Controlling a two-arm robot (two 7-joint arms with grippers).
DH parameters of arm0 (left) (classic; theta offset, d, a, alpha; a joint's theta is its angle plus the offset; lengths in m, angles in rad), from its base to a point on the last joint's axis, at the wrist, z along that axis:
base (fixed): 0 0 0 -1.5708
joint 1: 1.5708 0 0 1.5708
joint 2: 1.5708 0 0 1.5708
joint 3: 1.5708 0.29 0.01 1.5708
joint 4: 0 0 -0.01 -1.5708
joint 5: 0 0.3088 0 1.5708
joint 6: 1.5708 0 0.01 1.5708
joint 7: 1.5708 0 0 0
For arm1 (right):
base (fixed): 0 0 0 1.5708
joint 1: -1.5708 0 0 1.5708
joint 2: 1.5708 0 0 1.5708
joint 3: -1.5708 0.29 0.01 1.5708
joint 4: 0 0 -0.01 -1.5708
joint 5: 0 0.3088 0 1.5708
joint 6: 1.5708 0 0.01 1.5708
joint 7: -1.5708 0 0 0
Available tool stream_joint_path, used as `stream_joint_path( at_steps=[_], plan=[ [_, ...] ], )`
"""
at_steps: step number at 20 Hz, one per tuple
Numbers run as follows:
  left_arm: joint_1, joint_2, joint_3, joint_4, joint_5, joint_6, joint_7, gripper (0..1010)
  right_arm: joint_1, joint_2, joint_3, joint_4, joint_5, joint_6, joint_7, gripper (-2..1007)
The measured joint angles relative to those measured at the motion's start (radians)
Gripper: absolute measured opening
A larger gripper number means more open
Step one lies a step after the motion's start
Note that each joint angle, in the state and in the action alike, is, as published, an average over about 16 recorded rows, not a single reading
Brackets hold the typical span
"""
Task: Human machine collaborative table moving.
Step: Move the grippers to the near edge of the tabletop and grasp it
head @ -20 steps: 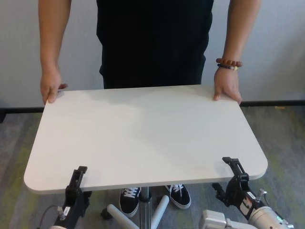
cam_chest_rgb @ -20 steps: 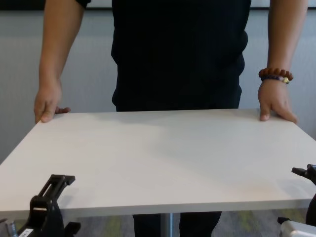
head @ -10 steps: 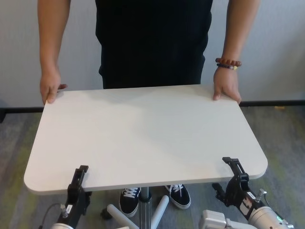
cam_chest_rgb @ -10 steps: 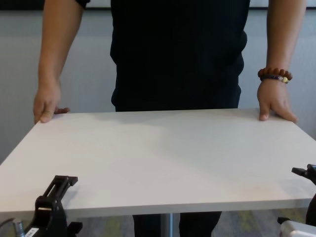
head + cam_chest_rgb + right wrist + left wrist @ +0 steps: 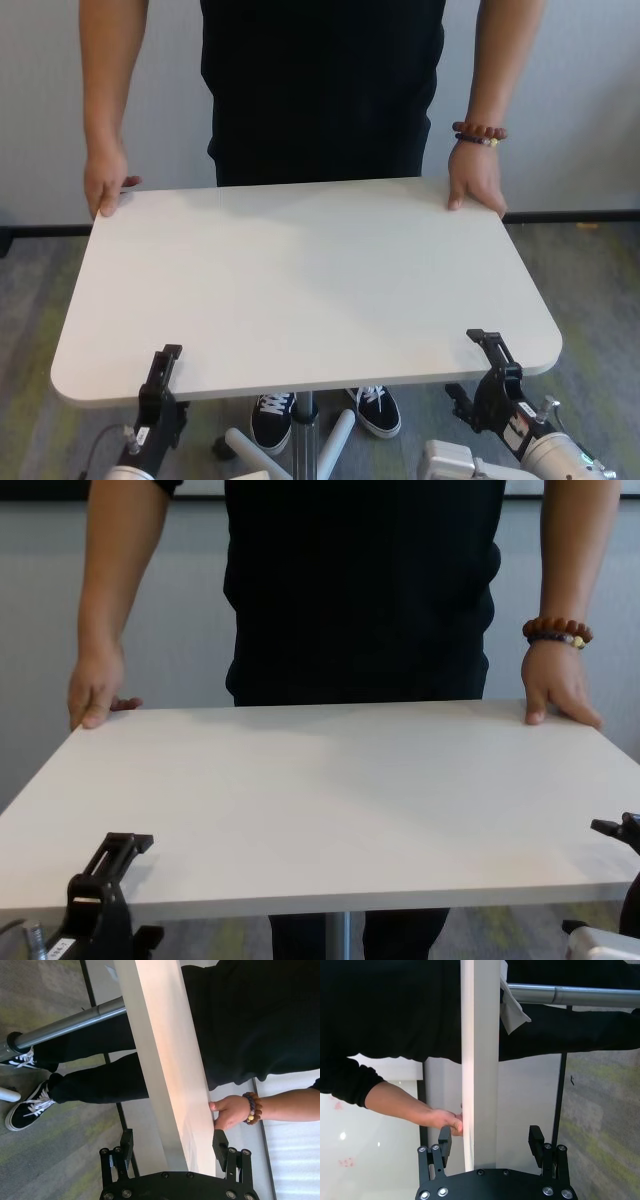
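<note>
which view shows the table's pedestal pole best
The right wrist view: the grey pole runs long and unobstructed beneath the table. The left wrist view shows a shorter stretch. The head view shows only a stub under the near edge, the chest view a sliver.

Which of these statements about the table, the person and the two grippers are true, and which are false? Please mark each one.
1. The person's two hands rest on the far corners of the table. True: one hand and the other hand are there.
2. The beaded bracelet is on the wrist at the robot's left. False: it is on the wrist at the robot's right.
3. The left gripper is open, one finger on each side of the tabletop's near edge. True.
4. The right gripper hangs far from the table. False: its open fingers straddle the near edge too.
5. A cup stands on the tabletop. False: nothing stands on it.
</note>
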Motion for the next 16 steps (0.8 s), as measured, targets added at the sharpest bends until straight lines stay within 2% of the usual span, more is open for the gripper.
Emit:
stream_joint_path(
  at_steps=[16],
  plan=[
    [-0.001, -0.001, -0.003, 0.001, 0.001, 0.005, 0.003, 1001, 0.000, 0.000, 0.000, 0.000, 0.000, 0.000, 0.000, 1005]
  ],
)
